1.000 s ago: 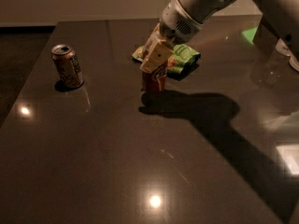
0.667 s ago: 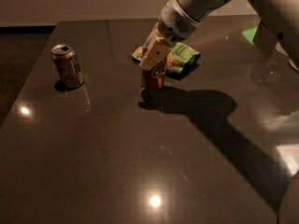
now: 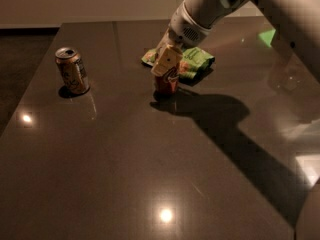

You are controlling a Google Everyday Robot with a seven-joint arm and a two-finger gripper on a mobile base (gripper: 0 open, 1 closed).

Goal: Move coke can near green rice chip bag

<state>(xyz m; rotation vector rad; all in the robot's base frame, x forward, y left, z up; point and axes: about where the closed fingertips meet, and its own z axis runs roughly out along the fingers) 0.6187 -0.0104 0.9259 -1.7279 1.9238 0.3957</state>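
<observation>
The coke can (image 3: 167, 82), red with white script, stands upright on the dark table (image 3: 150, 174), just in front and left of the green rice chip bag (image 3: 196, 61). The bag lies flat and crinkled, partly hidden behind the gripper and the can. My gripper (image 3: 167, 60) reaches down from the upper right and is opening around the top of the coke can. Its tan finger (image 3: 166, 59) covers the can's silver top. The can's base looks to rest on the table.
A gold and tan patterned can (image 3: 73, 71) stands upright at the left of the table. The arm's shadow (image 3: 235, 129) runs across the right half. The table's left edge (image 3: 30, 84) borders a dark floor. A green glint (image 3: 267, 35) lies at the far right.
The gripper and the coke can have shifted very slightly to the right, towards the bag. The other can and the bag have not moved.
</observation>
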